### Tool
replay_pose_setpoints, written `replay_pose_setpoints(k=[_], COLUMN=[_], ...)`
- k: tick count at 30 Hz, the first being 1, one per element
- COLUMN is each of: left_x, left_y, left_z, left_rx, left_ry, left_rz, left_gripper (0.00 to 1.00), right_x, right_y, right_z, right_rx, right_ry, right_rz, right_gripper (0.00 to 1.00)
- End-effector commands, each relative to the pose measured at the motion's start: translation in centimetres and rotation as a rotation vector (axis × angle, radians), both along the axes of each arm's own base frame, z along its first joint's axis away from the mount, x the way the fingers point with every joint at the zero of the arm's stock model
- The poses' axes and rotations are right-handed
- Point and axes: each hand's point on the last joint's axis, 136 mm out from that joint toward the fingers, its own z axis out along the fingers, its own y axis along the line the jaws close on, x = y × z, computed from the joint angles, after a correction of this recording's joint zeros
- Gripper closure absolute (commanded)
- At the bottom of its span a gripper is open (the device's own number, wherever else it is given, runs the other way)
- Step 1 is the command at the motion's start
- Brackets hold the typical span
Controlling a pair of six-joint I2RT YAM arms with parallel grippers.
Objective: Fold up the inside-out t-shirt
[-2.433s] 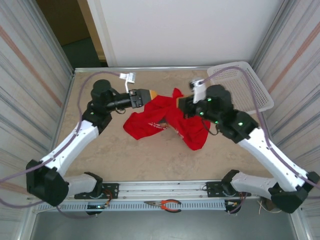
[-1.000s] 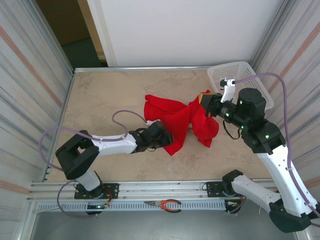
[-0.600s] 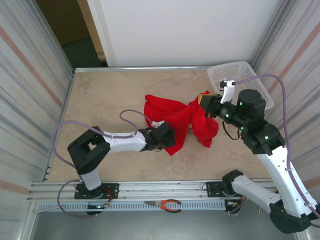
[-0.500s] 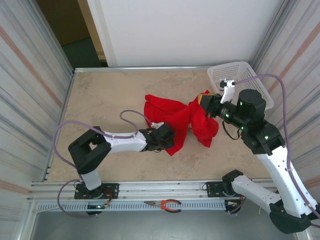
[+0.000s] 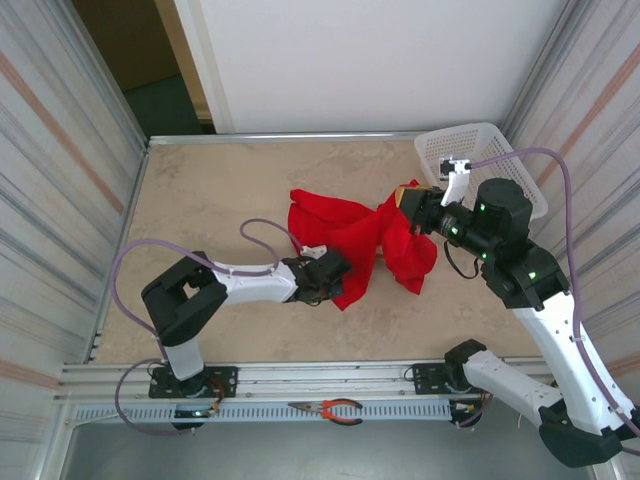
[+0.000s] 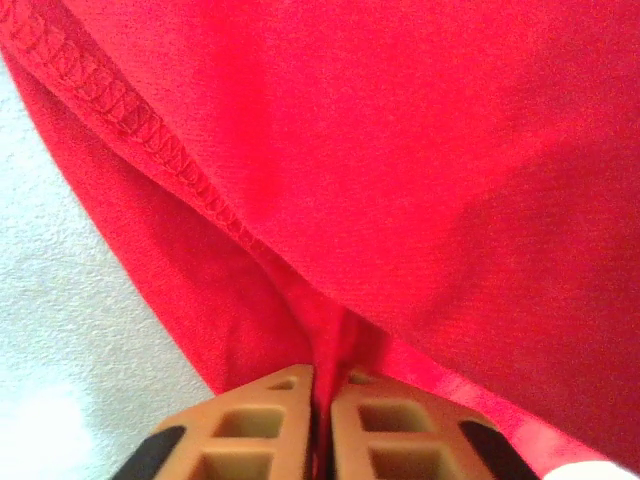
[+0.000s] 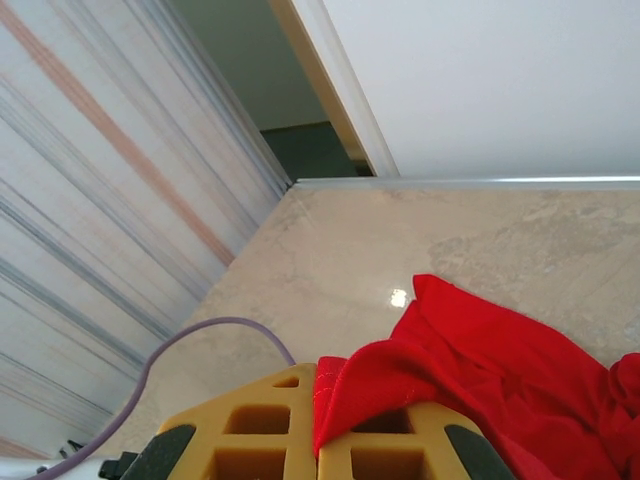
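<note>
The inside-out t-shirt [image 5: 350, 232] sits bunched in the middle of the table [image 5: 200, 190], a crumpled plain red heap right of centre with no print showing. Nearest of all, a pair of red-handled pliers [image 5: 336, 409] lies on the metal rail at the front edge, between the two arm bases. Just beyond that, the left arm reaches low across the tabletop, and the left gripper [image 5: 337, 284] meets the near hem of the shirt. In the left wrist view its tan fingers [image 6: 262, 425] are pressed together with a thin fold of red cloth [image 6: 400, 150] nipped in the slit between them, and a stitched seam runs diagonally above. Pale tabletop shows to the left of it. Farther back and to the right, the right gripper [image 5: 408, 199] holds the far right part of the shirt raised off the surface, so the cloth hangs down from it in a drape. In the right wrist view its fingers [image 7: 255, 430] are closed on a red edge [image 7: 500, 370] that spills over them. A purple cable [image 7: 200, 340] curves past on the left. Beyond the right gripper, a white mesh basket [image 5: 500, 150] rests at the far right corner, tilted against the side wall.
</note>
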Motion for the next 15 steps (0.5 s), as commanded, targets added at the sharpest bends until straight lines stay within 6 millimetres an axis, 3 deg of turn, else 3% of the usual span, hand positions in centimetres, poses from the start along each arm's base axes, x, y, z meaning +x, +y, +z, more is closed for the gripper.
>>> replay_pose_setpoints(k=[1, 5, 8, 12, 15], left_x=[0.4, 0.9, 2.2, 4.9, 7.5], left_y=[0.3, 0.6, 1.2, 4.8, 10.7], left_z=[1.1, 4.2, 9.4, 19.7, 27.8], left_rx=[0.032, 0.018, -0.035, -0.243, -0.491], left_ry=[-0.042, -0.114, -0.221, -0.406, -0.528], left_rz=[0.003, -0.023, -0.093, -0.18, -0.157], left_gripper=[0.99, 1.0, 1.0, 1.0, 1.0], right_x=[-0.1, 0.6, 2.6, 5.9, 7.0], right_y=[-0.2, -0.8, -3.5, -10.5, -15.4], right_z=[1.2, 1.5, 2.7, 6.8, 10.2], right_rx=[0.037, 0.014, -0.034, -0.018, 0.102], right_ry=[-0.037, -0.051, -0.072, -0.089, -0.096], right_rz=[-0.001, -0.042, -0.17, -0.42, -0.553], right_gripper=[1.0, 1.0, 1.0, 1.0, 1.0])
